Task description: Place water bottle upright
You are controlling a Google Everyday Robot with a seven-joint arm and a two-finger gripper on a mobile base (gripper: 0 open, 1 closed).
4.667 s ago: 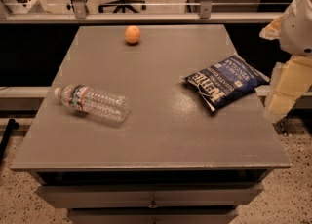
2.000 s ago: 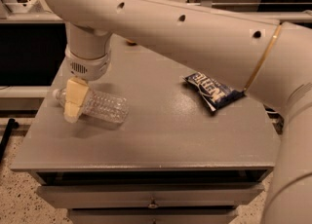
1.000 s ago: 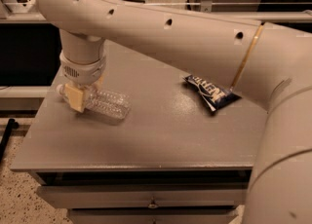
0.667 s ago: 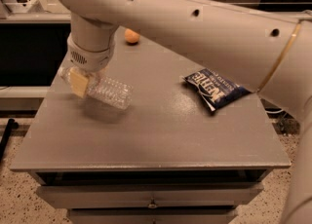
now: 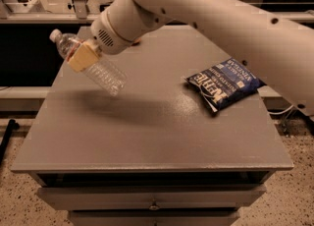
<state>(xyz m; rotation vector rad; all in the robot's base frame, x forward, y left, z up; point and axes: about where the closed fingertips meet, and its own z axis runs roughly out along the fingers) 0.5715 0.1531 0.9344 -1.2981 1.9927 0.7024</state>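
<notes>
At front edge: grey table (image 5: pixel 147 141), drawer (image 5: pixel 152 201) beneath. Mid-right: blue snack bag (image 5: pixel 223 85) lying flat, white lettering too unclear to read for certain. Farther left: gripper (image 5: pixel 82 55) clamped on water bottle (image 5: pixel 105 75) near its neck. Bottle held clear above tabletop, tilted, white cap up-left, label mostly hidden by the gripper.

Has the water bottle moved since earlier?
Yes. The end effector, over the table's left side, has lifted the water bottle clear of it, tilted.

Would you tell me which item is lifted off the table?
The water bottle, held tilted in the gripper; the blue chip bag lies flat on the table.
</notes>
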